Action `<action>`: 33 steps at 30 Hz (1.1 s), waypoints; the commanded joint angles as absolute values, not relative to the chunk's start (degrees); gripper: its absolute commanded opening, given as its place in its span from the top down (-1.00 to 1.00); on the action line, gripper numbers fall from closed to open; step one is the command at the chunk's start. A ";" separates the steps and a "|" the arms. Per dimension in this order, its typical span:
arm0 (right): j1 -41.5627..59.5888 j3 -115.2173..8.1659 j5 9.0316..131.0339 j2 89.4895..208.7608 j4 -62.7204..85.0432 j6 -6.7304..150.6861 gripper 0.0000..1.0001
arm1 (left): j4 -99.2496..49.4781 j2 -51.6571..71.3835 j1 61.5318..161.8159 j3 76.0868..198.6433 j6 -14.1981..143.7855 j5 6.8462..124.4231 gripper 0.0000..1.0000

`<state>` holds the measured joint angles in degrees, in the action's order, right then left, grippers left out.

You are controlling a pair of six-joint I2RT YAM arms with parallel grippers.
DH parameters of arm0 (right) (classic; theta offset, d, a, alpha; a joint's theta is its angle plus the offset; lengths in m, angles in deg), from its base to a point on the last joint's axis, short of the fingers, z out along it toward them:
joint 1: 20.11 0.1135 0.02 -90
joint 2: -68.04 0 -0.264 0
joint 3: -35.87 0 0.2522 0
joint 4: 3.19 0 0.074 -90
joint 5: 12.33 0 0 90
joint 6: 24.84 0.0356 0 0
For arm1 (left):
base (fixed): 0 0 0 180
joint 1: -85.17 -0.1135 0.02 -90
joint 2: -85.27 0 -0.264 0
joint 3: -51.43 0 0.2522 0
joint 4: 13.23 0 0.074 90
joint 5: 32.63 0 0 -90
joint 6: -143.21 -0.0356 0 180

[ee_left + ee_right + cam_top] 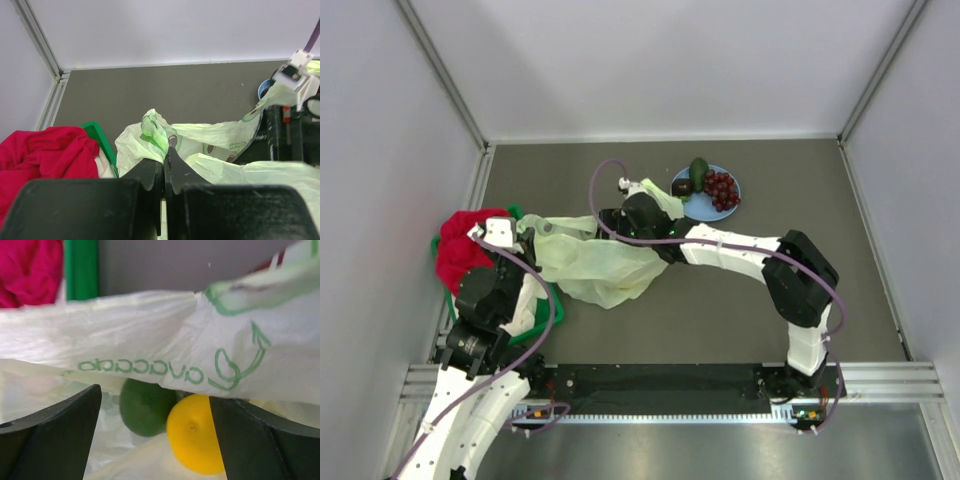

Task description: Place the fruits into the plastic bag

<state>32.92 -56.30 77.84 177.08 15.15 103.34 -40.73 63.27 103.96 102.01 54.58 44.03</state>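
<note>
Top external: dark grey tabletop point(720, 300), white walls point(670, 60). Plastic bag point(595, 262) lies left of centre. Left gripper point(164, 152) clenched on the bag's bunched edge. Right gripper point(155, 435) spread wide at the bag's mouth; green fruit point(145, 407) and yellow citrus point(195, 440) inside.

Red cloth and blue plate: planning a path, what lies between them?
The top view shows the plastic bag spanning it, the left hand pinching its end by the red cloth, the right hand by the blue plate.

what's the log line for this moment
left gripper: shut on plastic bag | right gripper: open | in bag: green fruit, yellow citrus | on plate: grapes, avocado, dark fruit
</note>
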 commanded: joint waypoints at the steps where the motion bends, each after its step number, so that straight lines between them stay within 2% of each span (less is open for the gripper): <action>1: 30.95 -56.82 75.13 172.55 9.18 105.59 -0.75 | -37.89 63.65 103.72 101.85 54.36 43.66 1.00; 9: 29.46 -54.71 72.75 167.90 3.63 106.47 -0.74 | -37.62 63.21 103.72 101.76 54.62 44.89 1.00; 21: 28.14 -52.43 68.19 158.50 3.19 104.54 -0.74 | -37.62 63.03 103.72 101.85 54.62 44.37 1.00; 33: 27.61 -49.17 72.04 148.47 5.82 100.06 -0.74 | -37.80 62.77 103.63 101.85 54.71 44.54 1.00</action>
